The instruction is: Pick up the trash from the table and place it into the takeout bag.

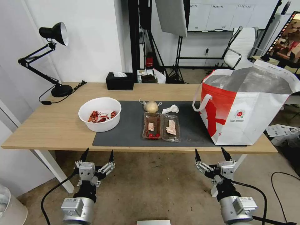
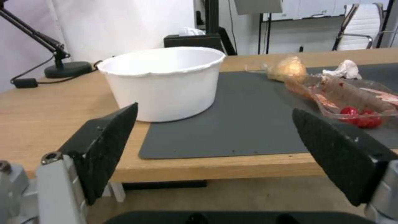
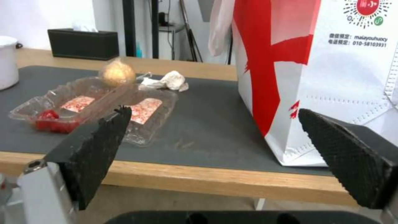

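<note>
Trash on the table [image 1: 56, 125], nothing yet bagged: the clamshell [image 1: 161, 126] lies opened flat at mid-mat, red scraps in its left half; the lump [image 1: 151, 106] sits just behind it, the tissue [image 1: 170, 109] beside the lump to the right; the bowl [image 1: 99, 113] of red shells straddles the left edge of the mat [image 1: 131, 128]. The bag [image 1: 247, 106] stands upright at the right end, mouth open, foil lining showing, a strap hanging on its near-left side. I hold the left gripper [image 1: 97, 155] above table height, short of the edge, in front of the bowl, jaws spread wide and empty; the right gripper [image 1: 211, 154] waits likewise, wide and empty, between clamshell and bag. I judge the step in hand to be the first reach. The right arm is nearer both the small trash and the bag, so I would lead with it. The clamshell is thin and springy: I would pinch one rim, not press from above, and keep it level so scraps stay in. The bowl calls for a rim grip and an upright carry. The bag's soft wall may fold if nudged, so I would enter from above its mouth
</note>
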You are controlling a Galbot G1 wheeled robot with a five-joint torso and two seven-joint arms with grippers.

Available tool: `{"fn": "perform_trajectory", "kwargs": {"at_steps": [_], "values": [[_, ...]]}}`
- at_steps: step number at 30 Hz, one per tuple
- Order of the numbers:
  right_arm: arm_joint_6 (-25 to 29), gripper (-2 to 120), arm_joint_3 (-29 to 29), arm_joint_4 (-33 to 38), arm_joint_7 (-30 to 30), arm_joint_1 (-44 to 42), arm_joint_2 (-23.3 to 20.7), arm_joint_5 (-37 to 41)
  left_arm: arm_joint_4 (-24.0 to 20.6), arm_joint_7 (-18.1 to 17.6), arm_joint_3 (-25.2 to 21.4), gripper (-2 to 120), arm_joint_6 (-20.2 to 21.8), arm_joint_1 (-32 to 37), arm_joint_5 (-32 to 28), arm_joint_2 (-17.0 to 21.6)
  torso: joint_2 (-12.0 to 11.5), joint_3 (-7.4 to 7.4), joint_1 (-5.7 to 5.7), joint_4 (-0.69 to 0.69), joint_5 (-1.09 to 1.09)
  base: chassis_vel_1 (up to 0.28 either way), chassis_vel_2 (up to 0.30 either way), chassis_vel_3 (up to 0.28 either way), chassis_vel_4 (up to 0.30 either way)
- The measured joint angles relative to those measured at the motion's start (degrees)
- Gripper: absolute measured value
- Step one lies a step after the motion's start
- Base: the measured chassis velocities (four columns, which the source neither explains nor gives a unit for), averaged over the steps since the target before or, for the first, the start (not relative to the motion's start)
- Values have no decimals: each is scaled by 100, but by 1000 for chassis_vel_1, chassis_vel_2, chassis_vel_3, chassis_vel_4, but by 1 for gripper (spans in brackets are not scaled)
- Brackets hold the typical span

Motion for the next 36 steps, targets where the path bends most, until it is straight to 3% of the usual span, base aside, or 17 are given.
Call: {"fn": "perform_trajectory", "kwargs": {"at_steps": [25,28,33,36], "values": [[-8,100,17,5,-4,6,-31,35,-2,-5,-8,100,21,-22,-37,4,0,0,0,0,-1,0,0,0,0],[-54,100,68,37,-38,22,-123,148,-170,-80,-107,100,251,-223,-344,67,0,0,0,0,1,0,0,0,0],[-404,100,427,269,-272,149,-705,879,-697,-324,-422,100,958,-865,-1303,274,0,0,0,-1,2,0,0,0,0],[-597,100,622,393,-403,223,-1024,1277,-757,-284,-448,100,990,-946,-1537,313,0,0,0,-1,1,0,0,0,0]]}}
